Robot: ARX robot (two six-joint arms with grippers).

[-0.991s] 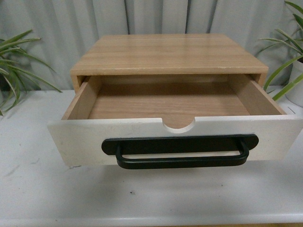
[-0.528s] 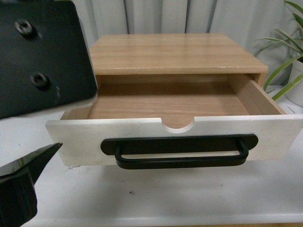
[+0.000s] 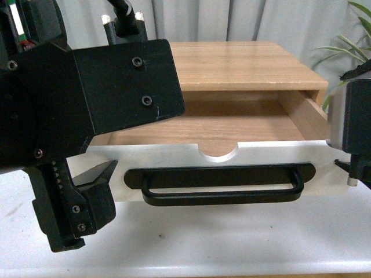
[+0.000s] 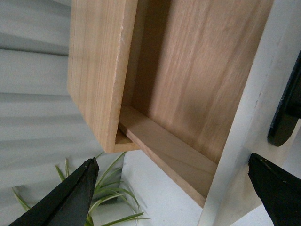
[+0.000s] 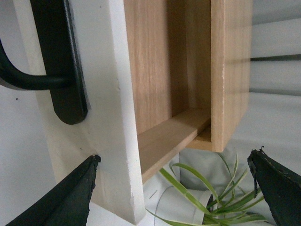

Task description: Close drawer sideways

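The drawer (image 3: 261, 155) stands pulled out of the wooden cabinet (image 3: 243, 63), showing its light wood inside. Its white front carries a long black bar handle (image 3: 220, 180) and a half-round notch (image 3: 219, 152). My left gripper (image 3: 145, 139) is open and hides the drawer's left end. In the left wrist view the left gripper (image 4: 173, 165) has the white front's end (image 4: 240, 155) between its spread jaws. My right gripper (image 3: 351, 145) is open at the drawer's right end. In the right wrist view the right gripper (image 5: 174, 157) straddles the white front's end (image 5: 110, 117), beside the handle (image 5: 61, 70).
The cabinet stands on a white table (image 3: 220, 237) whose front edge is close below. A potted plant (image 5: 207, 197) stands right of the cabinet, and more leaves (image 4: 108, 193) lie to its left. A grey curtain (image 3: 278, 20) hangs behind.
My left gripper has come further in from the left and now covers the drawer's left end. My right gripper has entered at the right edge. The drawer has not visibly moved.
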